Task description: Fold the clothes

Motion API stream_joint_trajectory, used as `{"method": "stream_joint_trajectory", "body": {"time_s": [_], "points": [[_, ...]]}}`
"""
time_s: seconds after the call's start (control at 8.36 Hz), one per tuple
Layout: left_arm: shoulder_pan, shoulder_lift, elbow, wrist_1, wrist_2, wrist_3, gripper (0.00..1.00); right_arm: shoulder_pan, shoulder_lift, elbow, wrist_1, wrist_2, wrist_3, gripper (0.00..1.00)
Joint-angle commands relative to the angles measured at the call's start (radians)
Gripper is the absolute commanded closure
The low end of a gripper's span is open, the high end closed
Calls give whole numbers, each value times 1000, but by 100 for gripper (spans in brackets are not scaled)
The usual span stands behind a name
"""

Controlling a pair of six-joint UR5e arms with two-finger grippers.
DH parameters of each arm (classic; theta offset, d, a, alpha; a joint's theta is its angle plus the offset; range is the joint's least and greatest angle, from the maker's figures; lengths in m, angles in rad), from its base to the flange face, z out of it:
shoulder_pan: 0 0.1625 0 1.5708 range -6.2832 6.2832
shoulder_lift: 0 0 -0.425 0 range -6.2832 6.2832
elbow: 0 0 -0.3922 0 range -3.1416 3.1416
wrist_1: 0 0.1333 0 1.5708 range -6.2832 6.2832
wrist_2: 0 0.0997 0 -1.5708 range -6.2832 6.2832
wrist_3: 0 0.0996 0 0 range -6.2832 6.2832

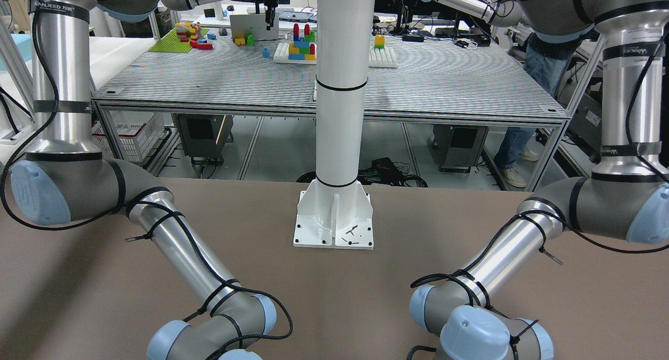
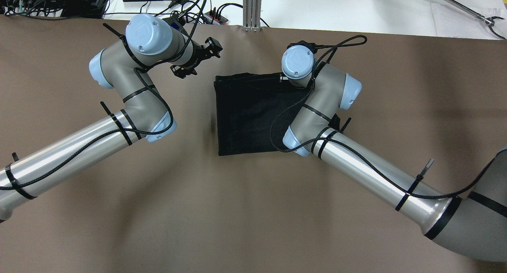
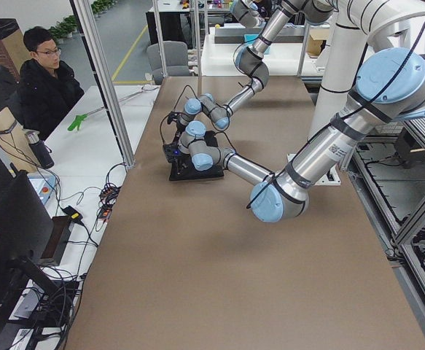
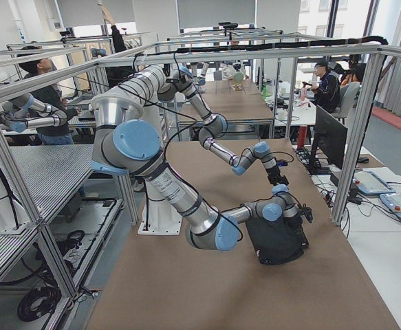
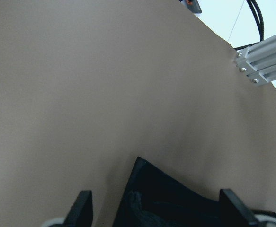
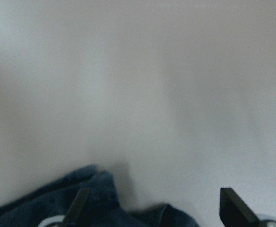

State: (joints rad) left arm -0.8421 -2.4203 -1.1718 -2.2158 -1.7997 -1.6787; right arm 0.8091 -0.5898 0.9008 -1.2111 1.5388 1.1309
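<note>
Overhead exterior, clothes [image 2: 245, 114] near left fingers [image 2: 214, 48]

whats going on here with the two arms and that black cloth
Two robot arms are folding a black garment on the brown table. It lies flat in a rough rectangle, seemingly folded over. The left gripper hovers open just off its far left corner, holding nothing. The right gripper is open at the far edge, with cloth by one finger but not clamped.

This is a robotics lab. A neighbouring aluminium-framed bench [image 1: 444, 83] holds toy building blocks [image 1: 300, 42] beneath further robot arms [image 1: 465, 2]. An operator [image 3: 48, 87] sits near a monitor [image 3: 8, 240].
</note>
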Motion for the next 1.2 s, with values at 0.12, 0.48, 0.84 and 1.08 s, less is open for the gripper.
{"method": "stream_joint_trajectory", "body": {"time_s": [0.12, 0.48, 0.84, 1.08], "points": [[-9, 6, -17, 4, -3, 2, 6, 135, -84, 71, 5, 100, 81, 5], [-80, 145, -138, 19, -53, 225, 6, 229, -260, 207, 8, 189, -243, 5], [-216, 338, -224, 54, -112, 616, 6, 375, -404, 247, 10, 251, -709, 5], [-345, 476, -255, 57, -115, 942, 6, 450, -497, 245, 109, 251, -929, 5]]}}
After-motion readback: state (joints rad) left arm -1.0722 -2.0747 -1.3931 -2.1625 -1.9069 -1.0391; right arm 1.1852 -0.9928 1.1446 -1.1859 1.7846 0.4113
